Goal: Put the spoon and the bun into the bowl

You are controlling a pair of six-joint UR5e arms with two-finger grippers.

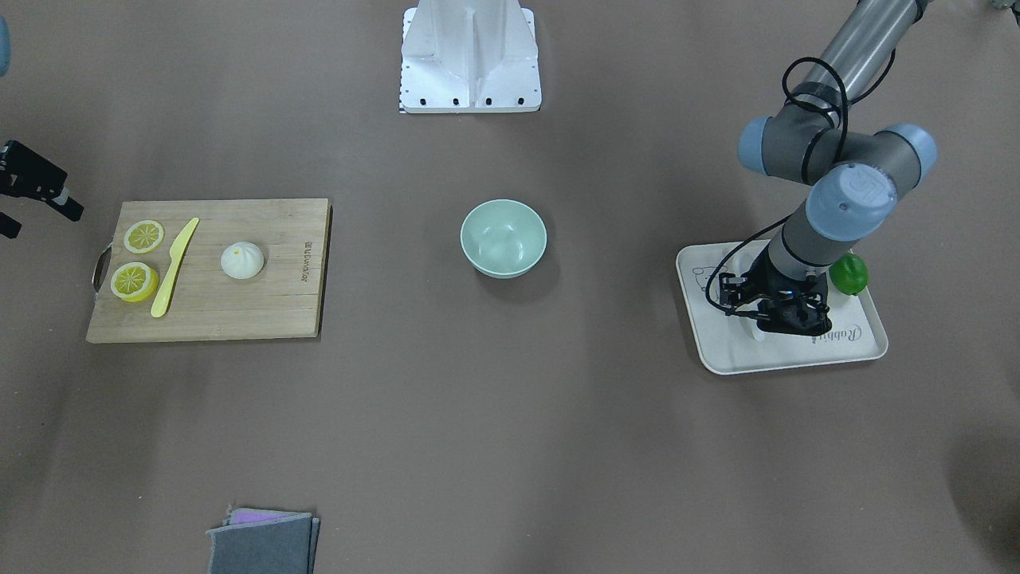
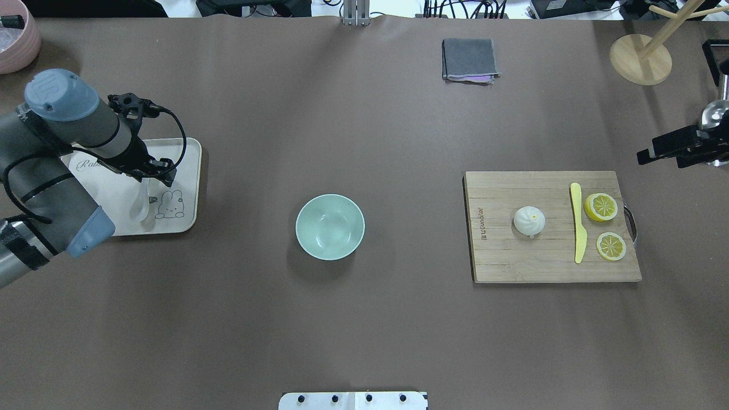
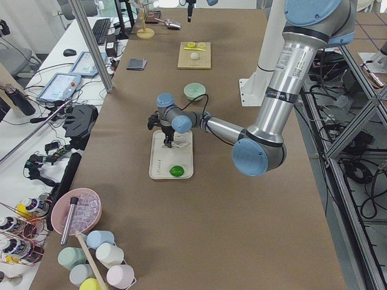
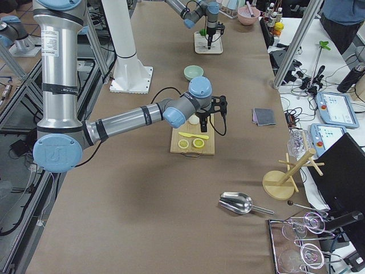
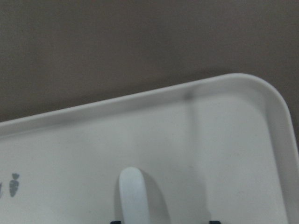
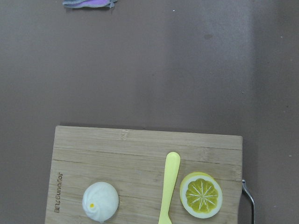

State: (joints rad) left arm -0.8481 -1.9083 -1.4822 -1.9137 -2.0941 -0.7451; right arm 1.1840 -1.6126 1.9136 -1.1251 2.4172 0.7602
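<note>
The white soup spoon lies on the rabbit-print tray. Its handle points away from the robot and sits between the closing jaws of the left gripper, which straddle it from above. The left wrist points down at the tray. The bun rests on the cutting board, nearer the right gripper, whose jaws are wide open.

Bare desk lies all round the bowl, leaving it reachable from every side. The bun has bare board around it, with the knife nearby on one side. The left pincer is down inside the tray, its raised rim close by.
</note>
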